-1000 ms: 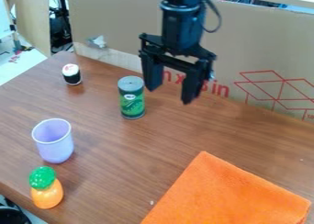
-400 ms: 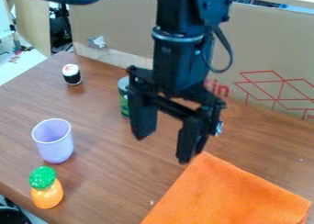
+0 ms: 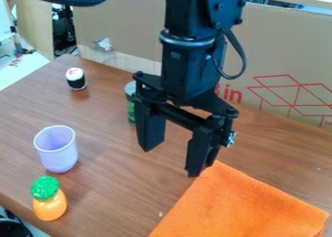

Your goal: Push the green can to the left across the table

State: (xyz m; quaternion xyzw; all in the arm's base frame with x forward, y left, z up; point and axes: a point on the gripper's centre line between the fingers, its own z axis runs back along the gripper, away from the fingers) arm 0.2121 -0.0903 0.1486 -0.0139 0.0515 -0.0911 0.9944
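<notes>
The black gripper (image 3: pixel 170 163) hangs over the middle of the table, open, with nothing between its fingers. Its right finger is at the top corner of the folded orange cloth (image 3: pixel 237 204) as seen from the camera; whether they touch I cannot tell. Behind the gripper's left side, as seen from the camera, stands a green can (image 3: pixel 131 105), partly hidden by it. To the left, a light purple cup (image 3: pixel 57 151) stands upright. In front of the cup is an orange pineapple toy (image 3: pixel 49 202) with a green top. A small sushi-like toy (image 3: pixel 75 79) stands at the back left.
A cardboard wall (image 3: pixel 279 51) with red print runs along the back edge of the wooden table (image 3: pixel 104 182). At the lower left, beyond the table's edge, is a dark round object (image 3: pixel 13 228).
The gripper has come forward from the back of the table, staying open. It now covers much of the green can. The objects on the table have not moved.
</notes>
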